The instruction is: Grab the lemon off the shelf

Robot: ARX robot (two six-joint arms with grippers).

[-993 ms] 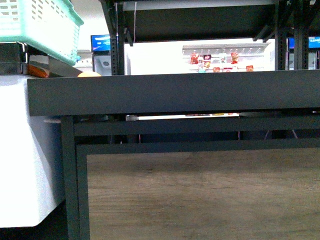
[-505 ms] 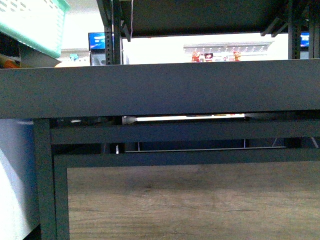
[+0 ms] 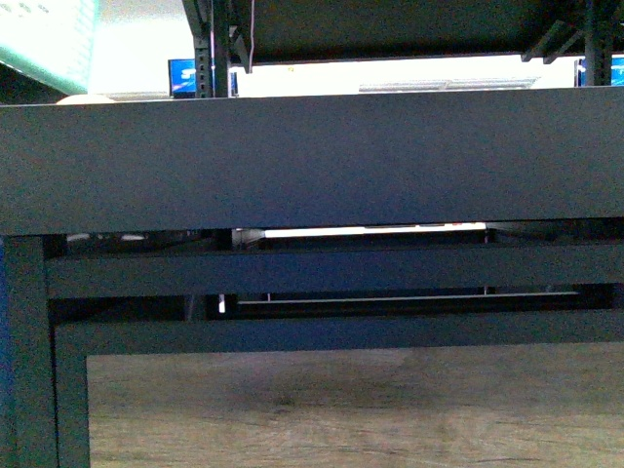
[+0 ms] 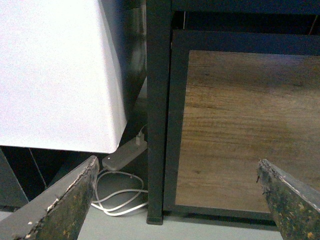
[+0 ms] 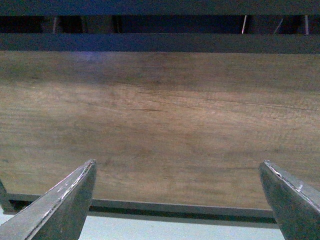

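The black shelf's tall tray rim (image 3: 312, 161) fills the front view from side to side, with its frame and a wood panel (image 3: 351, 409) below. The lemon is hidden behind the rim. A pale rounded top (image 3: 83, 98) peeks over the rim at far left; I cannot tell what it is. Neither gripper shows in the front view. My left gripper (image 4: 177, 167) is open and empty, low by the shelf's corner leg (image 4: 157, 125). My right gripper (image 5: 177, 167) is open and empty, facing the shelf's wood panel (image 5: 160, 125).
A teal basket (image 3: 44, 44) sits at the top left. A white box or cloth (image 4: 55, 75) stands left of the shelf leg, with a power strip (image 4: 125, 152) and white cables (image 4: 117, 192) on the floor. An upper tray (image 3: 390, 24) hangs overhead.
The shelf rim has grown larger and risen in the front view as the camera closed in. The teal basket and white box slid out to the left. The orange fruit top is gone from view.
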